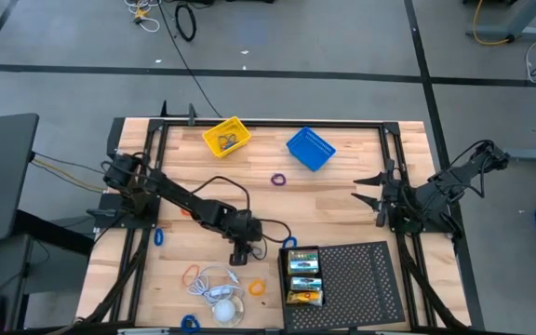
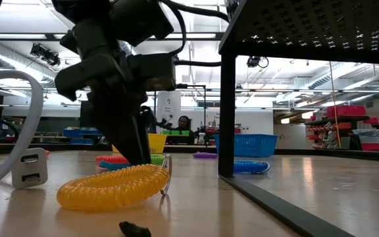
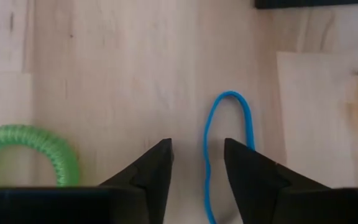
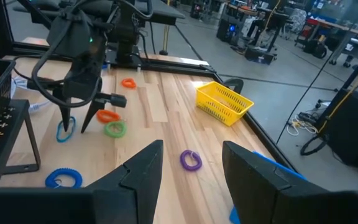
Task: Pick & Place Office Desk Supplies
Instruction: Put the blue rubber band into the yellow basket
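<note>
Bright, even overhead light; soft shadows; left wrist view blurred, low view's foreground soft.

Yellow basket (image 1: 226, 137), blue basket (image 1: 310, 149), black tray (image 1: 361, 279)

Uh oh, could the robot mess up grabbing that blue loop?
Maybe. The left gripper is open low over the thin blue loop, but only one strand runs between its fingers, off to one side, so closing might pinch just an edge or let it slip. The loop lies flat on the table, so the fingertips could scrape the wood. The green coil lies close beside the gripper and might get nudged.
</note>
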Controlling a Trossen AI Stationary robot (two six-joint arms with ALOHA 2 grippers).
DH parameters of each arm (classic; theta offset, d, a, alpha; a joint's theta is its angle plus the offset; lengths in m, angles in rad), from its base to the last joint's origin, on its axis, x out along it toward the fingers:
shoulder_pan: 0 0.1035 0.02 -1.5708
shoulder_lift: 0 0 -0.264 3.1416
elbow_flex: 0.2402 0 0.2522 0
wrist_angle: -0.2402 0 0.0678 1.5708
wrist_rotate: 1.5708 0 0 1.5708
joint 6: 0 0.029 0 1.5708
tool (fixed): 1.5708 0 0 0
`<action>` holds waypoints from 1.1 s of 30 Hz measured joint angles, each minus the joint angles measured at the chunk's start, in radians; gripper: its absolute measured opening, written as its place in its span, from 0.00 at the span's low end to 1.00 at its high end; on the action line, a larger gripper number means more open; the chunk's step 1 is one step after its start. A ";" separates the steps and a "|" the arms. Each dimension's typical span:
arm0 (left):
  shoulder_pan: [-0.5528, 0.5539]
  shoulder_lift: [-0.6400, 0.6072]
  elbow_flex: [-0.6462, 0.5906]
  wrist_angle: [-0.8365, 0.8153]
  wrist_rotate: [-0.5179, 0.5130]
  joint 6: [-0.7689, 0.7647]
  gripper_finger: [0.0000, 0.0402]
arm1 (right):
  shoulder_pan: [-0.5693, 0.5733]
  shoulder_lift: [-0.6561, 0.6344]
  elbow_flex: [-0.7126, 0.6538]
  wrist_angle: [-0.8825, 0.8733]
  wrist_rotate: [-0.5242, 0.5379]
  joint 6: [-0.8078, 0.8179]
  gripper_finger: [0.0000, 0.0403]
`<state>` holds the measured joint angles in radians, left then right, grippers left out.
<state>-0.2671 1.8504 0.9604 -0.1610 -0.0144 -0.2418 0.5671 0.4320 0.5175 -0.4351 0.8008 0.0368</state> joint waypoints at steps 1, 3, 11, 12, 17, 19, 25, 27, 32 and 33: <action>-0.002 0.009 0.000 0.003 -0.016 -0.001 0.36 | 0.000 0.000 0.000 0.000 0.000 0.000 0.44; -0.007 0.014 0.000 0.009 -0.040 -0.002 0.29 | 0.000 0.000 0.000 0.002 0.000 0.000 0.44; -0.024 0.010 0.003 0.025 -0.075 0.011 0.01 | 0.000 0.000 0.000 0.005 0.000 0.000 0.44; -0.028 0.012 0.011 0.019 -0.075 0.015 0.01 | 0.000 0.000 0.000 0.005 -0.001 0.000 0.44; -0.055 0.016 0.067 -0.045 -0.124 0.051 0.01 | 0.000 0.000 0.000 0.005 -0.002 0.000 0.44; -0.061 0.013 0.090 -0.088 -0.145 0.067 0.01 | 0.000 0.000 0.000 0.005 -0.004 0.000 0.44; -0.069 -0.018 0.143 -0.182 -0.228 0.094 0.00 | 0.000 0.000 0.001 0.005 -0.004 0.000 0.44; -0.074 -0.027 0.163 -0.212 -0.254 0.110 0.00 | 0.000 0.000 0.001 0.005 -0.004 0.000 0.44; -0.071 -0.040 0.191 -0.267 -0.141 0.162 0.00 | 0.000 0.000 0.001 0.005 -0.004 0.000 0.44; -0.071 -0.039 0.187 -0.263 -0.123 0.164 0.01 | 0.000 0.000 0.001 0.005 -0.004 0.000 0.44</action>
<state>-0.3382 1.8110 1.1471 -0.4242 -0.1372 -0.0774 0.5674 0.4316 0.5182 -0.4305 0.7967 0.0368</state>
